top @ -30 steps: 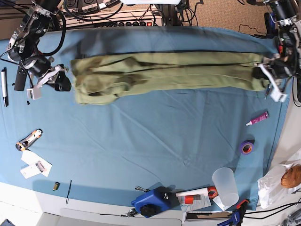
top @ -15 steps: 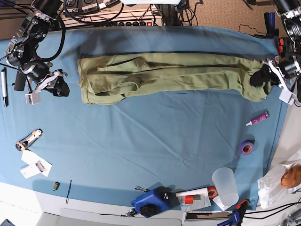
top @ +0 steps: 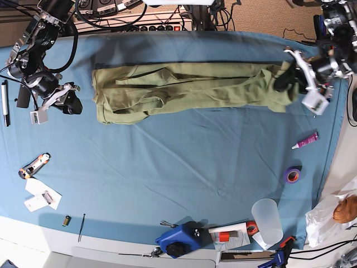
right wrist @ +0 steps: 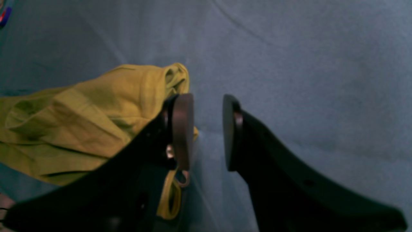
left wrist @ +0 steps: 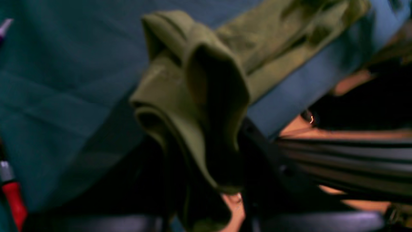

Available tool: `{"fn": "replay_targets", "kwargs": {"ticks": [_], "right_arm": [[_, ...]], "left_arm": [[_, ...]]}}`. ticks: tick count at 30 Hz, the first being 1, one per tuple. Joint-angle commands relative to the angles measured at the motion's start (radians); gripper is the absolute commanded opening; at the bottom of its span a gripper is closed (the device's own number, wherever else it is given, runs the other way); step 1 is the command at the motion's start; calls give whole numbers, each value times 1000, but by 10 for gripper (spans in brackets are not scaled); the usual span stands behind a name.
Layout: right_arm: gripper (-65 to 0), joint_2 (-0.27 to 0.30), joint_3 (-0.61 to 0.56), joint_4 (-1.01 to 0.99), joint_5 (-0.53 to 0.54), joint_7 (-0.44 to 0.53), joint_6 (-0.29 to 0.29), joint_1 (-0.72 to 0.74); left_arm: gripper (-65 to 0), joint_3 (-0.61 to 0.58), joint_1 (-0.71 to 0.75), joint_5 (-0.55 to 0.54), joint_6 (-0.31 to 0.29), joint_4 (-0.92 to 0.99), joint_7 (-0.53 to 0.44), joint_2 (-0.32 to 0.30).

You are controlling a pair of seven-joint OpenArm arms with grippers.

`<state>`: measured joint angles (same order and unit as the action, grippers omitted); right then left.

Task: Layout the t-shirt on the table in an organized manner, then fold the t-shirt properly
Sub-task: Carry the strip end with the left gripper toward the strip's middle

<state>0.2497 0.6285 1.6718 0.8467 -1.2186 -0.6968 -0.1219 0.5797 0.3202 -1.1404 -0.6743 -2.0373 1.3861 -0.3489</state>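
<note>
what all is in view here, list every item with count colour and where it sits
t-shirt: 1, olive green, stretched in a long band across the far half of the table
table: 1, teal-blue cloth cover
tape roll: 1, purple, near right
tube: 1, pink with white cap, right side
plastic cup: 1, clear, lying near front right
blue tool: 1, front edge, centre
utility knife: 1, orange and black, left side
paper cards: white, front left
left gripper: shut on the t-shirt's end, lifted
right gripper: open, beside the other end, holding nothing
</note>
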Motion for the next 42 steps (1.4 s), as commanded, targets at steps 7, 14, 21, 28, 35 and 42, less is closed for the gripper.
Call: {"fn": "replay_targets", "kwargs": {"ticks": [7, 14, 21, 28, 35, 42], "right_arm": [[-487, 19, 8, 17, 20, 36, -1, 9], [-486, 19, 8, 17, 20, 42, -1, 9], [-487, 19, 8, 17, 20, 41, -1, 8], [-486, 19, 8, 17, 16, 41, -1, 8], [-486, 19, 8, 17, 6, 43, -1, 9], [-486, 19, 8, 17, -7, 43, -1, 8]], "left_arm": [[-650, -300, -104, 290, 107, -16, -172, -7], [-650, -502, -141, 448, 140, -15, -214, 114], [-650, -626, -160, 669, 200, -15, -303, 183], [-404, -649, -164, 692, 113, -15, -307, 183], [-317, -649, -163, 484, 154, -65, -260, 183], [-546, -597, -159, 602, 185, -131, -259, 182]]}}
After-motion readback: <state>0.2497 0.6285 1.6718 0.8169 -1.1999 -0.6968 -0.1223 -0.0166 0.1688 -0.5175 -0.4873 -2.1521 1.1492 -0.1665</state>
